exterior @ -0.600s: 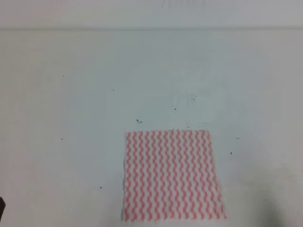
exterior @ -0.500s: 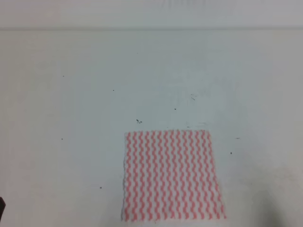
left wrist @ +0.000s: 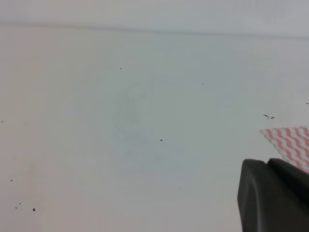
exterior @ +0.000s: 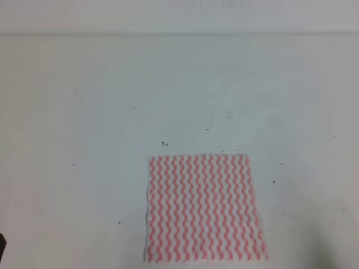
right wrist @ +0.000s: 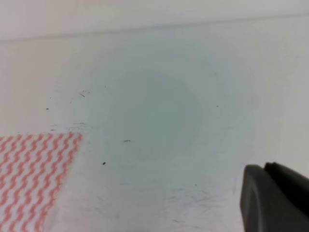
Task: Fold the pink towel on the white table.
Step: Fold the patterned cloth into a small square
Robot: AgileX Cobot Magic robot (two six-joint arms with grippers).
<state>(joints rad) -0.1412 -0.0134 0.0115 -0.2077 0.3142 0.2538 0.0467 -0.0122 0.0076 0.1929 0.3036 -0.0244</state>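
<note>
The pink towel (exterior: 203,207) lies flat and spread out on the white table (exterior: 112,84), near its front edge and a little right of centre in the exterior high view. One towel corner (left wrist: 291,142) shows at the right of the left wrist view, just beyond a dark finger (left wrist: 273,195) of my left gripper. In the right wrist view the towel (right wrist: 34,176) lies at the lower left, well apart from a dark finger (right wrist: 275,198) of my right gripper at the lower right. Neither gripper touches the cloth. Only one finger of each shows, so how the jaws stand is unclear.
Tiny dark specks and scuffs (exterior: 164,144) dot the table. A dark sliver (exterior: 1,246) sits at the lower left edge of the exterior high view. The table's far edge (exterior: 179,35) runs along the top.
</note>
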